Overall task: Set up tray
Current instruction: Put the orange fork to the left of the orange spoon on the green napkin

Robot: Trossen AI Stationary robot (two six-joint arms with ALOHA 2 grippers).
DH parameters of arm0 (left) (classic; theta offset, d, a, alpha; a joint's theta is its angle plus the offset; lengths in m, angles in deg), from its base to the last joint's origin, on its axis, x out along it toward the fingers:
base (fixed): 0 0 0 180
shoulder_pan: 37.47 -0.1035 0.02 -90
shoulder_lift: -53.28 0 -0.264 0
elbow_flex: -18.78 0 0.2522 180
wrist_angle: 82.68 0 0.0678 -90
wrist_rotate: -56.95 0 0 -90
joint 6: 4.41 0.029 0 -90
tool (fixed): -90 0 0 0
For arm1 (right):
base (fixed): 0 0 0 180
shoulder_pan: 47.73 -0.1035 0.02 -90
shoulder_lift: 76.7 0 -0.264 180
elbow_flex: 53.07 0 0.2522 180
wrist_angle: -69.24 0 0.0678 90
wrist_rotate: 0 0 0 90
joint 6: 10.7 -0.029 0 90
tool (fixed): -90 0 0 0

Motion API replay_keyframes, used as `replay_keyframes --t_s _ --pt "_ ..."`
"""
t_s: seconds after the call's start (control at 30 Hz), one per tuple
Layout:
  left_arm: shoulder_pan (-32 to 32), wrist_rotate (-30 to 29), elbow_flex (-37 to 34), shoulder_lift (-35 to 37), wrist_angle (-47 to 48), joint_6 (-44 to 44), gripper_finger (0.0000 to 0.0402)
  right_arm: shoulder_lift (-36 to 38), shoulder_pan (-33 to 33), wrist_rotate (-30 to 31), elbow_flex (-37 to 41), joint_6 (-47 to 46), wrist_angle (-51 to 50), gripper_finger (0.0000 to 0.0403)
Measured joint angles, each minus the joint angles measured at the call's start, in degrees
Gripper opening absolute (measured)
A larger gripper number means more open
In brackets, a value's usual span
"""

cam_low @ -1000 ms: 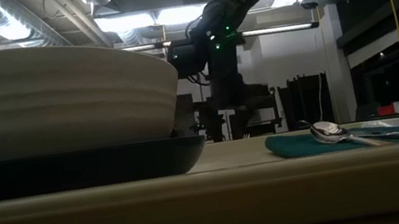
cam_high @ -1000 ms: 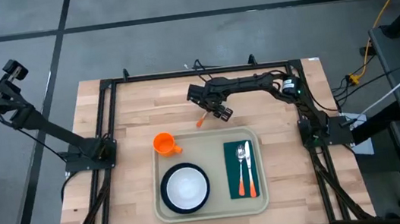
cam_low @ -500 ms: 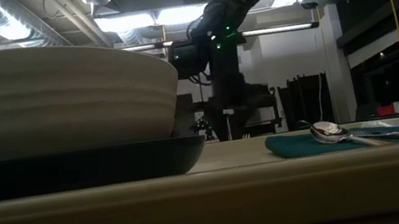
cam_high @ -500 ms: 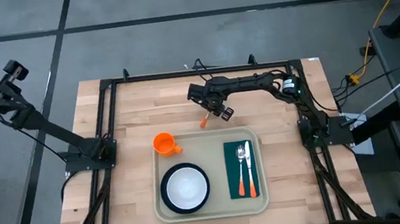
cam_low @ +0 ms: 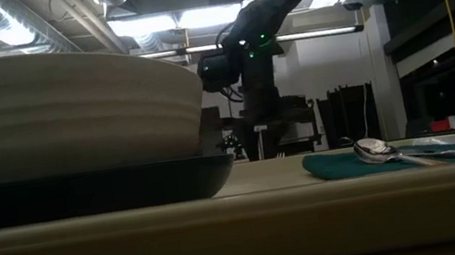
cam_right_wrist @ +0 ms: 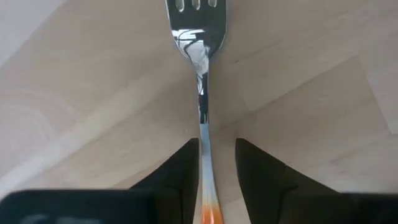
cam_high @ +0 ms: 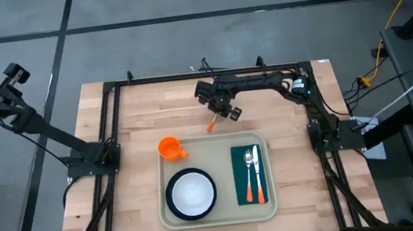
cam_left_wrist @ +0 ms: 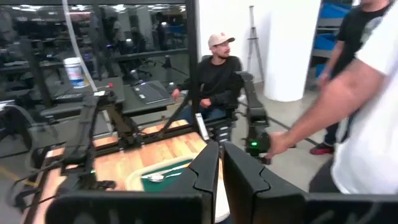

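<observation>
The right claw (cam_high: 220, 111) hovers over the far middle of the wooden worktop (cam_high: 128, 117), its fingers (cam_right_wrist: 186, 168) set narrow on either side of a fork (cam_right_wrist: 200, 93) with an orange-tipped handle; whether they actually pinch the fork cannot be told. The fork (cam_high: 211, 124) lies on the bare wood just beyond the far rim of the tray (cam_high: 220, 161). The cream tray sits at the near centre of the worktop. On its left half rests a dark plate (cam_high: 171, 202) carrying a white bowl (cam_high: 192, 193), which fills the left of the low view (cam_low: 56, 111). On its right half lies a green napkin (cam_high: 241, 176) with a spoon (cam_high: 250, 165) and a knife (cam_high: 259, 174) side by side, both with orange handles. An orange cup (cam_high: 169, 148) stands at the tray's far left corner. The left arm is raised well off the worktop to the left, its claw (cam_left_wrist: 221, 163) nearly closed and empty. Past its fingers the wrist view takes in a seated person in a cap (cam_left_wrist: 211, 78) and another person's arm (cam_left_wrist: 323, 106) at the right edge of the room
</observation>
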Motion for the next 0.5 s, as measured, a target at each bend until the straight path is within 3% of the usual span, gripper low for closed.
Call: replay_keyframes --t_s 0.3,0.5 --pt "0.0 2.1 0.1 1.3 0.0 0.0 0.0013 -0.1 0.9 -0.9 0.0 1.1 0.0 0.0102" --pt "0.0 2.1 0.0 1.3 0.0 0.5 0.0014 -1.9 1.1 -5.4 -0.3 2.2 0.6 0.0101"
